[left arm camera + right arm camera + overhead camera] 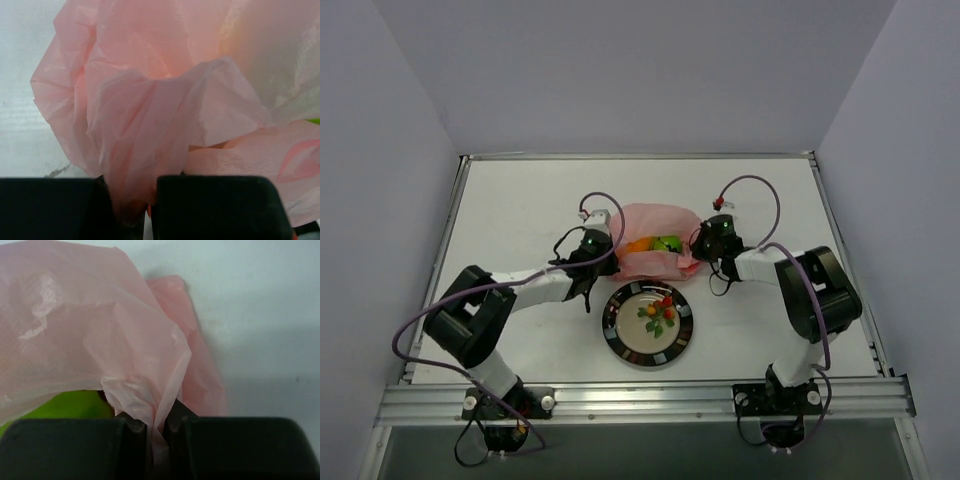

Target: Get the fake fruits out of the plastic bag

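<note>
Black left gripper (131, 202) clamped shut on left edge of plastic bag (650, 222), pink film bunched between jaws. Bag mid-table (520, 200), just behind plate (611, 330). Faint reddish print on bag, unreadable. Orange fruit (636, 244) and green fruit (667, 242) side by side inside bag. Berry cluster (661, 312) printed on plate. Right gripper (156, 432) pinched tight on bag's right edge, green fruit just beside it.
</note>
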Robot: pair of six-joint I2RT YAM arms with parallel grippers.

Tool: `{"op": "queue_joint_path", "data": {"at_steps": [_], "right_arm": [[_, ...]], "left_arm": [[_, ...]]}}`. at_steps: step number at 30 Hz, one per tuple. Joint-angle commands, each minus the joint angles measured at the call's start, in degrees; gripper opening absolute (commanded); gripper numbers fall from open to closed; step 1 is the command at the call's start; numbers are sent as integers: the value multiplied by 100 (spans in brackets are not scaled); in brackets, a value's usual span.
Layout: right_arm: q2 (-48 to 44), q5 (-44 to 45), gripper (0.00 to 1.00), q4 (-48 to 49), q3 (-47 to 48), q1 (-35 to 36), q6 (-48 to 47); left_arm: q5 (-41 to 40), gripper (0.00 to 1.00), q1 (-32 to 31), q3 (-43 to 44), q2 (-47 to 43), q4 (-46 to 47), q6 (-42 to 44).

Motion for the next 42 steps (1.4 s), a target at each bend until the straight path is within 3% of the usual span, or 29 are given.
{"op": "queue_joint_path", "data": {"at_steps": [1, 7, 11, 14, 15, 17, 18, 21, 24, 26, 27, 30, 31, 34, 39, 41, 42], "right_arm": [[399, 226, 0, 413, 790, -148, 59], [585, 226, 1, 71, 1811, -175, -152], [199, 444, 7, 0, 1145, -183, -196], [-100, 490, 24, -17, 731, -227, -213], [-266, 472, 41, -288, 756, -262, -274], [-530, 472, 59, -623, 888, -315, -397], [-688, 498, 75, -938, 949, -315, -476], [-1687, 613, 89, -1580, 1152, -315, -723], [-2261, 543, 89, -2011, 1179, -263, -881], [-2745, 290, 82, -2109, 1126, -175, -986], [-2886, 26, 63, -2127, 1100, -114, -1022], [-2782, -178, 26, -2276, 1204, 483, -1294], [-2529, -196, 24, -2320, 1379, 859, -1382], [-1974, -249, 19, -2224, 1669, 1257, -1611], [-851, -47, 19, -1847, 2188, 1302, -1944], [-524, 155, 23, -1855, 2504, 1302, -2094], [-262, 251, 32, -1829, 2575, 1302, -2147]], "left_arm": [[24, 2, 179, 729, 326, 384, 43], [262, 2, 593, 1512, 757, 263, 34], [411, 2, 593, 1118, 678, 481, -44], [665, 2, 575, 555, 669, 824, -299], [736, 2, 567, 423, 669, 920, -413], [789, 2, 479, 115, 617, 1167, -458], [772, 2, 444, 54, 512, 1211, -458], [675, 2, 347, -61, 240, 1281, -397], [631, 2, 312, -79, -15, 1308, -335], [614, 2, 311, -61, -121, 1317, -308], [614, 2, 312, -53, -217, 1317, -282], [596, 2, 303, -9, -297, 1308, -203], [587, 2, 311, -9, -315, 1308, -194], [613, 2, 312, -17, -298, 1352, -142], [692, 2, 303, -105, -184, 1536, -71], [728, 2, 320, -132, -166, 1545, -45], [736, 2, 320, -149, -148, 1554, -36]]}}
